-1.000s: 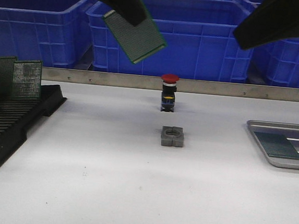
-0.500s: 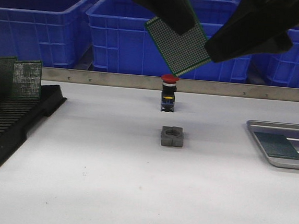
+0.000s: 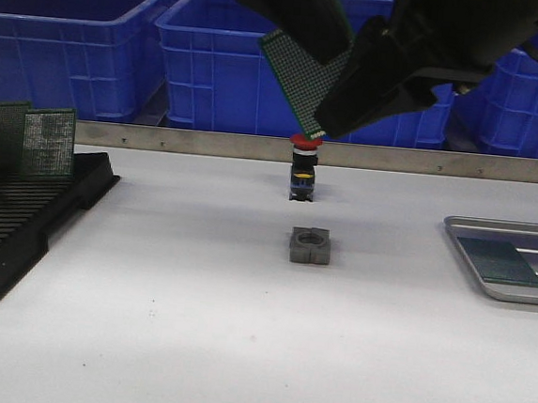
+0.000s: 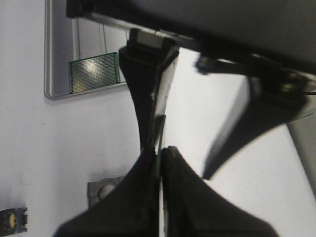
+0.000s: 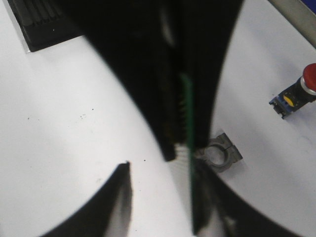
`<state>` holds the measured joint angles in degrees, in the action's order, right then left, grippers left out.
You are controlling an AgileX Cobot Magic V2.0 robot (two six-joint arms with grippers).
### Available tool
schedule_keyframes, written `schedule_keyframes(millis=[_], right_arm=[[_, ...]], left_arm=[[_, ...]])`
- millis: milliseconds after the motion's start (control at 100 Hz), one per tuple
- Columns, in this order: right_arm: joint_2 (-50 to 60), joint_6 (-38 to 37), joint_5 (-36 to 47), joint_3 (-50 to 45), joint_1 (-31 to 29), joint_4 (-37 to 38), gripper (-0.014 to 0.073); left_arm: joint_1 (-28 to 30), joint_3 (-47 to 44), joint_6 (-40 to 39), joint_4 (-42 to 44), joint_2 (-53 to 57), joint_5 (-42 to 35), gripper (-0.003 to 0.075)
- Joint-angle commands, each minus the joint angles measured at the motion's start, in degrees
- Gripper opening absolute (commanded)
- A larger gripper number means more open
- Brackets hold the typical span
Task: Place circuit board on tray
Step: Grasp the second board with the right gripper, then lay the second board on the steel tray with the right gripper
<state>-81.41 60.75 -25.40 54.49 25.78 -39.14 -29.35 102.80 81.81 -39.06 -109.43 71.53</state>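
Observation:
High over the middle of the table, my left gripper (image 3: pixel 313 38) is shut on a green perforated circuit board (image 3: pixel 294 72), which hangs tilted. In the left wrist view the board's thin green edge (image 4: pixel 159 157) is pinched at the fingertips of the left gripper (image 4: pixel 161 150). My right gripper (image 3: pixel 348 109) is open around the board's lower right part. One finger lies against the board edge (image 5: pixel 186 123) and the other finger (image 5: pixel 123 185) stands well apart. The silver tray (image 3: pixel 472 249) sits at the table's right edge and holds another green board (image 3: pixel 499 262).
A red-capped push button (image 3: pixel 303 167) stands below the held board, with a grey clamp block (image 3: pixel 309 246) in front of it. A black slotted rack (image 3: pixel 22 222) with upright boards (image 3: pixel 48 143) is at the left. Blue crates (image 3: pixel 76 34) line the back behind a metal rail.
My left gripper carried the board rightward to the centre and then held still. My right gripper came in from the right and lower, and now straddles the board's lower edge.

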Motion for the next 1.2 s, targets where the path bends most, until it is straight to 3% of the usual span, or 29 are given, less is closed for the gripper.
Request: schedule_keyframes(millis=[0,50,150,220,320,440,510,900,1050,1120,1190], right_arm=[[1.5,0.4,0.2,2.0,0.0,-3.1,-0.0004],[1.5,0.4,0.7,2.0,0.0,-4.0,-0.0132],[1.5,0.4,1.7,2.0,-0.1,-5.6,-0.0115],[1.5,0.4,1.9,2.0,-0.1,-6.0,-0.0115],[1.5,-0.4,1.8,1.3,-0.7,-6.2,-0.0115],[1.2,-3.3,1.2,-0.6,-3.5,-6.3,-0.0115],[0.7,-4.6,-0.3,-1.8,-6.3,-6.3,-0.0115],[-9.6,-5.7,-5.3,-2.5,-27.4,-9.6,-0.0115],[-16.1,-5.7,-6.3,0.1,-32.1,-10.6,-0.0107],[-18.0,-5.7,-6.8,1.6,-33.1,-10.7,-0.0048],[-19.1,-5.7,-8.3,2.9,-33.6,-10.5,0.0114]], left_arm=[[-0.4,2.0,-0.2,-3.8,3.1,1.7,-0.0020],[-0.4,2.0,-0.2,-3.8,3.1,1.7,-0.0020],[-0.4,2.0,-0.2,-3.8,3.1,1.7,-0.0017],[-0.4,2.0,-0.2,-3.8,3.1,1.7,0.0030],[-0.3,2.1,-0.2,-3.8,3.1,1.5,0.0204],[-0.3,2.1,-0.2,-2.6,3.1,-0.4,0.0490],[-0.3,2.1,-0.2,-0.4,3.1,-2.2,0.0575],[-0.3,2.1,-0.3,1.8,3.1,-6.4,0.0586],[-0.3,2.1,-0.3,1.8,3.1,-6.4,0.0586],[-0.3,2.1,-0.3,1.7,3.1,-6.3,0.0586],[-0.3,2.1,-0.3,1.3,3.1,-6.3,0.0586]])
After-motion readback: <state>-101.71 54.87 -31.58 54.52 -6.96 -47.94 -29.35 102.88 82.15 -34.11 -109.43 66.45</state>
